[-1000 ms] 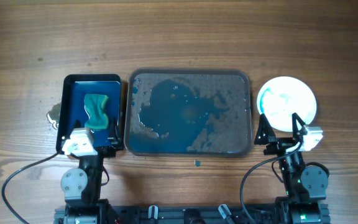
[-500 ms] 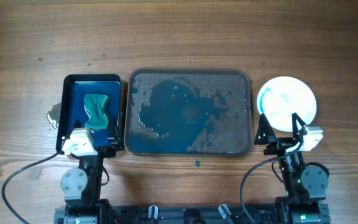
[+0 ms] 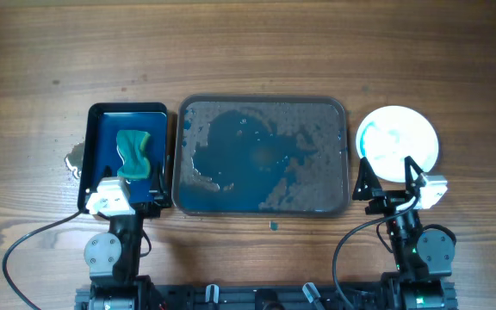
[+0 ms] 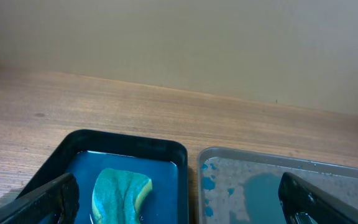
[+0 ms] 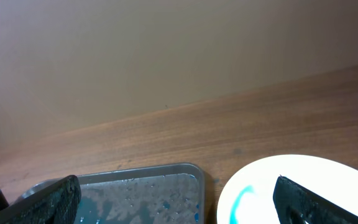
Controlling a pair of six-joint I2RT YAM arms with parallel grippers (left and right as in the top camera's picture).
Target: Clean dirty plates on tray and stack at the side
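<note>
White plates with teal streaks [image 3: 397, 144] lie on the wood right of the tray; I cannot tell how many are stacked there. The top one also shows in the right wrist view [image 5: 291, 186]. The large dark grey tray [image 3: 344, 155] holds only a blue-teal puddle and no plate. It shows in the left wrist view [image 4: 260, 158] and the right wrist view [image 5: 194, 171]. My left gripper [image 3: 133, 191] is open and empty over the front of a small blue tray. My right gripper [image 3: 388, 182] is open and empty just in front of the plates.
A small glossy blue tray [image 3: 102, 116] left of the grey tray holds a teal sponge [image 3: 133, 152], which also shows in the left wrist view [image 4: 120, 193]. A small wet patch [image 3: 74, 162] lies left of it. A teal drop [image 3: 273, 226] sits in front of the grey tray.
</note>
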